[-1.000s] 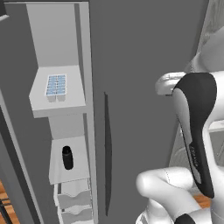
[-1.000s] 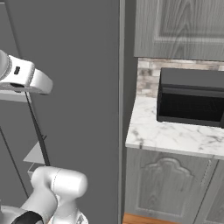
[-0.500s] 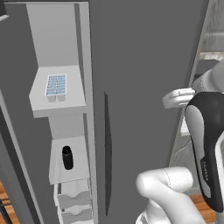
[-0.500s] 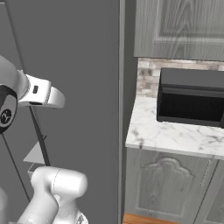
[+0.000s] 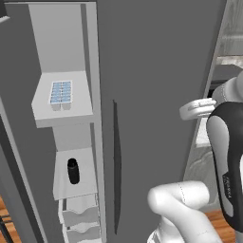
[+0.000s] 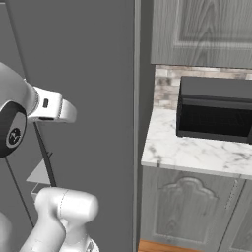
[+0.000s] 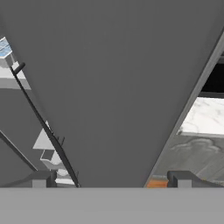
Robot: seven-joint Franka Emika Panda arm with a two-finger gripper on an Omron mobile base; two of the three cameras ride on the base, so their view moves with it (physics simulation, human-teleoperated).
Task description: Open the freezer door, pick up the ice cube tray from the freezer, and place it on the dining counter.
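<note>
freezer door (image 5: 12,156) already swung wide at far left of claw, freezer (image 5: 66,118) interior exposed. since a second ago arm has swung right and back, away from compartment. claw (image 7: 111,178) jaws fully apart, empty, facing closed twin fridge panel (image 7: 113,87). ice cube tray (image 5: 61,93) on upper shelf, far up-left of claw, untouched. judgement: door step done, reach for tray next.

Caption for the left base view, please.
Freezer open, ice cube tray on its upper shelf, arm beside the shut twin door.
</note>
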